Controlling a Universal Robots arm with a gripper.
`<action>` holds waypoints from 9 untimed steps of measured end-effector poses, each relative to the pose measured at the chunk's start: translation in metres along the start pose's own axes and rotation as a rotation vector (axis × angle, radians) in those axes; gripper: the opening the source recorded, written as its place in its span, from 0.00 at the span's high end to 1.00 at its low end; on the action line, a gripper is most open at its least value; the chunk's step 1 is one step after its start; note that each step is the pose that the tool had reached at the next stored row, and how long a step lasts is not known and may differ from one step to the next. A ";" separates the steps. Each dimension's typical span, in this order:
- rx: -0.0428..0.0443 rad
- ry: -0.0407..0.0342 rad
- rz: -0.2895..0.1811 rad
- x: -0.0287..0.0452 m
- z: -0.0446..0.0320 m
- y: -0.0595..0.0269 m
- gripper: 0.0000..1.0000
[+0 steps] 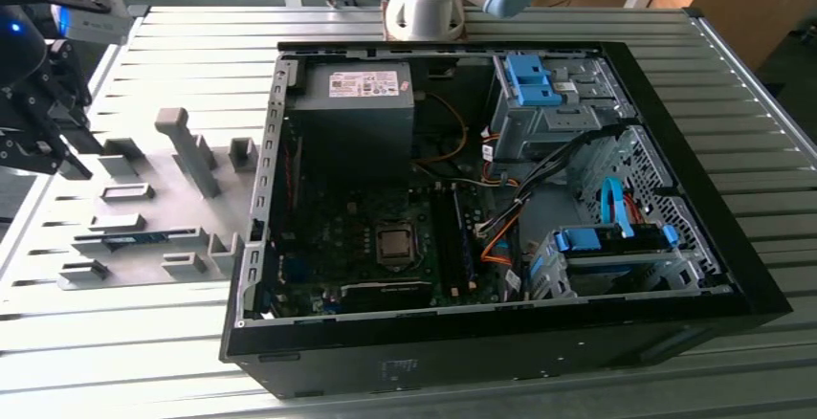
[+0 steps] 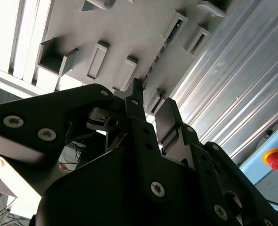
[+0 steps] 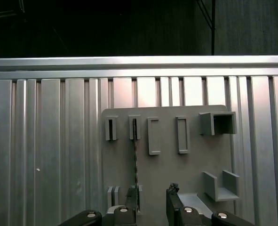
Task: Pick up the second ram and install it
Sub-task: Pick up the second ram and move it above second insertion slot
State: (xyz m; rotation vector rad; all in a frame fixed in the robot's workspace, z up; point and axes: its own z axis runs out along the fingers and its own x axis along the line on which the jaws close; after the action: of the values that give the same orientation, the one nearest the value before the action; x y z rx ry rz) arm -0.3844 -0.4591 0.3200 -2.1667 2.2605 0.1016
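The gripper (image 1: 57,151) hangs over the plate (image 1: 160,175), at the edge farthest from the case (image 1: 447,362). In both wrist views its fingers stand apart with nothing between them, so it is released (image 3: 150,205) (image 2: 150,101).

The ram (image 1: 134,238) rests on the plate, standing on edge in slotted grey blocks (image 3: 134,128) at each end. In the first wrist view it is a thin line (image 3: 135,162) running toward one finger (image 3: 129,212). Other blocks on the plate (image 3: 167,174) hold nothing.

The open case lies just beside the plate on the ribbed table (image 1: 191,46). It holds a power supply (image 1: 351,103), a motherboard (image 1: 344,228), orange and black cables (image 1: 498,218) and drive cages with blue clips (image 1: 530,79).
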 end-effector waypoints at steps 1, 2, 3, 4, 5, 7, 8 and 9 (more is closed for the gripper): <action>-0.0001 0.0000 0.000 0.0000 0.0006 0.0000 0.62; 0.0000 0.0000 0.000 0.0000 0.0006 0.0000 0.62; -0.0001 0.0000 0.000 0.0000 0.0007 0.0000 0.62; 0.0002 -0.0001 0.000 0.0000 0.0010 0.0000 0.62; 0.0004 -0.0002 0.000 0.0001 0.0014 0.0000 0.62; 0.0003 0.0000 0.000 0.0001 0.0020 -0.0001 0.62; 0.0003 0.0000 0.000 0.0001 0.0022 -0.0001 0.62; 0.0002 0.0002 0.000 0.0001 0.0023 -0.0001 0.62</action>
State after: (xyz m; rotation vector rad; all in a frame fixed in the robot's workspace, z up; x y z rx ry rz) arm -0.3844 -0.4591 0.3177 -2.1667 2.2604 0.1012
